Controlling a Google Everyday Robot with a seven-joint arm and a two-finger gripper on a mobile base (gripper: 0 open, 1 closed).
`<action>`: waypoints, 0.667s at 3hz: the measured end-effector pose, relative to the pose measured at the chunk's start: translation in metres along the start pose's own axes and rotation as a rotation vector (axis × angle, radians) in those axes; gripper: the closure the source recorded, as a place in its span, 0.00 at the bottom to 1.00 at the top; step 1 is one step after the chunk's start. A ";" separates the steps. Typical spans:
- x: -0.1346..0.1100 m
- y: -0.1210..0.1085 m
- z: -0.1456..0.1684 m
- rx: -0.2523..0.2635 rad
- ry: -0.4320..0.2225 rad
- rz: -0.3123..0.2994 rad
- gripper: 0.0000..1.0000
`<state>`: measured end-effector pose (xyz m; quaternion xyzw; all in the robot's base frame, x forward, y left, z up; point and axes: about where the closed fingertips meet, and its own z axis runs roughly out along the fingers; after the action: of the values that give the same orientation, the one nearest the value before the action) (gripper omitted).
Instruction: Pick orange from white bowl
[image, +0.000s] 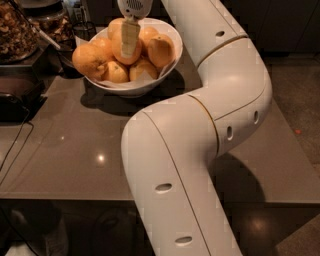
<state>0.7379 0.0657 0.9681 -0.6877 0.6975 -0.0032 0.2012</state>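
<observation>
The white bowl (150, 86) stands at the back of the grey table, lined with white paper and heaped with several oranges. My gripper (129, 52) comes down from the top edge into the middle of the heap. It is part open over the top middle orange (117, 46), with one pale finger (131, 36) lying down the fruit's front. Its other finger is hidden behind the fruit. Big oranges lie to the left (90, 59) and right (161, 50) of it, and smaller ones in front.
My own white arm (200, 150) fills the middle and right of the view over the table (65, 155). A container of nuts (15, 30) and a dark appliance (15, 100) with a cable stand at the left. The table's front edge runs near the bottom.
</observation>
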 end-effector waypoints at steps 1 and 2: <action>0.000 0.000 0.011 -0.018 -0.006 0.012 0.32; 0.002 0.001 0.022 -0.038 -0.007 0.029 0.32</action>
<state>0.7437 0.0699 0.9469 -0.6813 0.7066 0.0153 0.1909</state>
